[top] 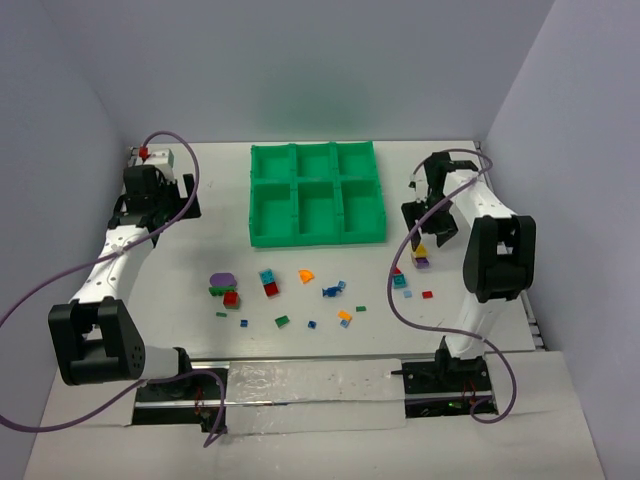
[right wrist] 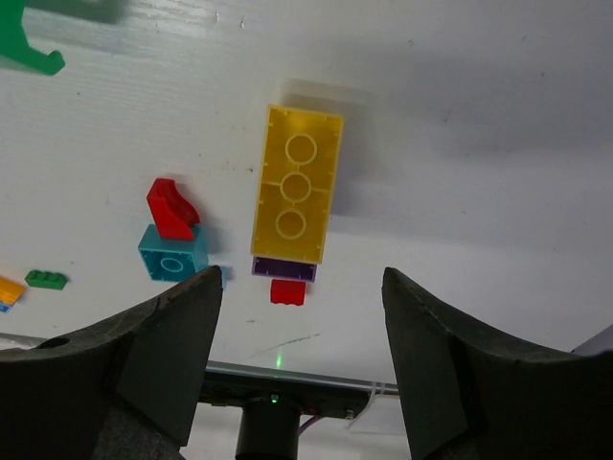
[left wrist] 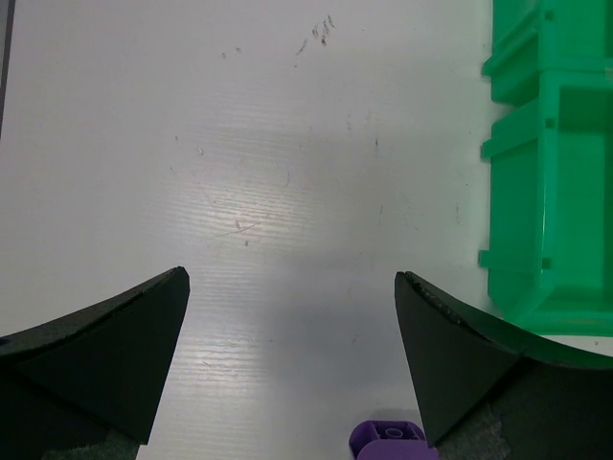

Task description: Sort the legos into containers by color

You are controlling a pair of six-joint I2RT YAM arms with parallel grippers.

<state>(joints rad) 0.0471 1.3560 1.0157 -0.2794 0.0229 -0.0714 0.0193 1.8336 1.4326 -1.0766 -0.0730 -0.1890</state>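
**Top view.** The green tray [top: 316, 195], with its six compartments, sits at far centre. The legos [top: 270, 290] lie scattered nearer. The right gripper [top: 428, 235] hangs over a yellow brick [top: 420, 252] to the right of the tray.

**Left wrist view.** The left gripper [left wrist: 291, 276] is spread wide above the table [left wrist: 268, 172], with a purple brick [left wrist: 388, 439] at the near edge.

**Right wrist view.** The jaws stand apart on either side of the yellow brick's line and do not touch it. A purple piece [right wrist: 283, 268] touches the brick's near end. We judge the hazard thus: closing too near that end may pivot the brick, or carry the purple piece along into the wrong compartment.
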